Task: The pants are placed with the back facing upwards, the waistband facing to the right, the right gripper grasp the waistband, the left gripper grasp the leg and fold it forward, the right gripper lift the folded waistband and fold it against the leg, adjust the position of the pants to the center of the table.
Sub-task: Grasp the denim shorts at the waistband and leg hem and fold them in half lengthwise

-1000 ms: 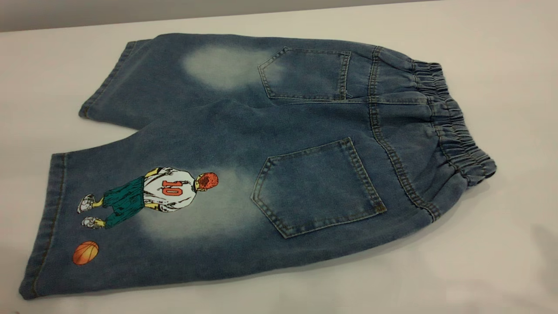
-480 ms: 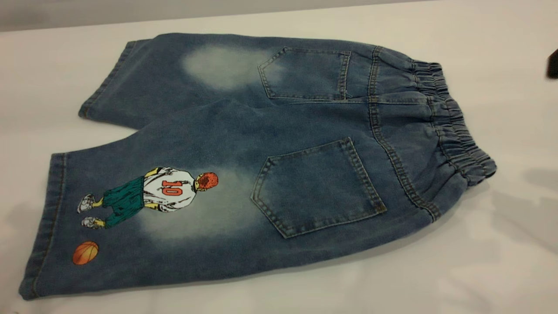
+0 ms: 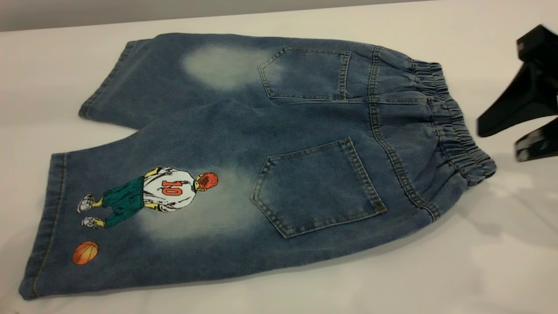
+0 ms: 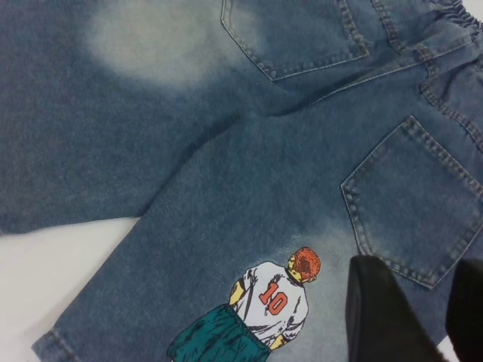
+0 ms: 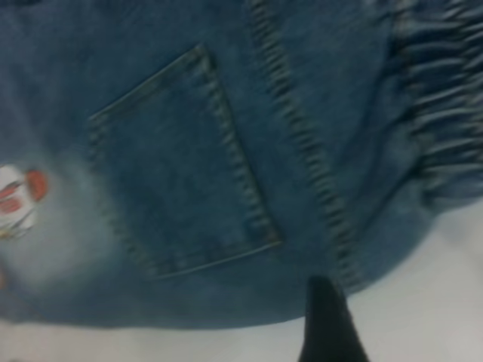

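Faded denim pants (image 3: 270,152) flat, back up, waistband (image 3: 453,122) right, printed leg (image 3: 144,209) nearest cam.

Pants (image 3: 261,157) lay flat on the table (image 3: 479,270), waistband (image 3: 453,122) at right, printed leg (image 3: 130,209) nearest, right gripper (image 3: 497,137) just beyond the waistband.

The right gripper (image 3: 508,139) is glossy black and angular, with two long fingers (image 3: 510,104) tapering to blunt points. The left gripper (image 4: 419,320) shows as two matte black fingers (image 4: 377,317) with rounded tips.
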`<state>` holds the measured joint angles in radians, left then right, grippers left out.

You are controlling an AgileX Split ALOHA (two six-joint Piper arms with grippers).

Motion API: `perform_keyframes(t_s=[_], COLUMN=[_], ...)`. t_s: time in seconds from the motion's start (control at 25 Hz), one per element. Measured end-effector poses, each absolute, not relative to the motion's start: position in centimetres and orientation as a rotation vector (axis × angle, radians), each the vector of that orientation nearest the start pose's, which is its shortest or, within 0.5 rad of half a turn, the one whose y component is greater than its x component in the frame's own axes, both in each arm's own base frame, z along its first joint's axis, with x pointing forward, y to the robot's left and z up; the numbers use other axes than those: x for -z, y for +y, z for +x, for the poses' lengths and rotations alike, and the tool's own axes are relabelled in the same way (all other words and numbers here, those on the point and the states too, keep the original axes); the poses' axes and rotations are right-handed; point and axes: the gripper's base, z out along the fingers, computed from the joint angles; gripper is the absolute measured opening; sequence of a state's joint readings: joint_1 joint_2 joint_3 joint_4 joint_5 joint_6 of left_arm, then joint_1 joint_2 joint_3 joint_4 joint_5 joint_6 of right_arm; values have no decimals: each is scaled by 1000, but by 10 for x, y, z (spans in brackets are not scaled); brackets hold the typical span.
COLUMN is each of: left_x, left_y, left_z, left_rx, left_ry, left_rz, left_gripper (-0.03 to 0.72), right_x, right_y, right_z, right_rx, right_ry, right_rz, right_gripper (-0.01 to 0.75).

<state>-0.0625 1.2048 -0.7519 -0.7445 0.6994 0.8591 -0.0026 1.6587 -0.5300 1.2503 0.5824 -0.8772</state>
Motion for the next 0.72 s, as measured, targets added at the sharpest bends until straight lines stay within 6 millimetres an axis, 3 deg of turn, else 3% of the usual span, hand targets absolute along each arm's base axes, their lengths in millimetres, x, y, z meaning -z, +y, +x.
perform_keyframes(t_s=[0.4, 0.52, 0.72], left_x=[-267, -267, -267], left_y=[-55, -55, -55], left_z=[224, 224, 224], left_rx=[493, 493, 493], left_ry=[2356, 2356, 2356], left_rz=[543, 543, 543], left_gripper=[240, 240, 240], right_x=[-81, -74, -61], right_y=[17, 18, 17], right_z=[248, 247, 247], right_rx=[-1088, -1157, -1130], right_ry=[2679, 2666, 2689], right_rz=[582, 581, 571], right_gripper=[368, 368, 368])
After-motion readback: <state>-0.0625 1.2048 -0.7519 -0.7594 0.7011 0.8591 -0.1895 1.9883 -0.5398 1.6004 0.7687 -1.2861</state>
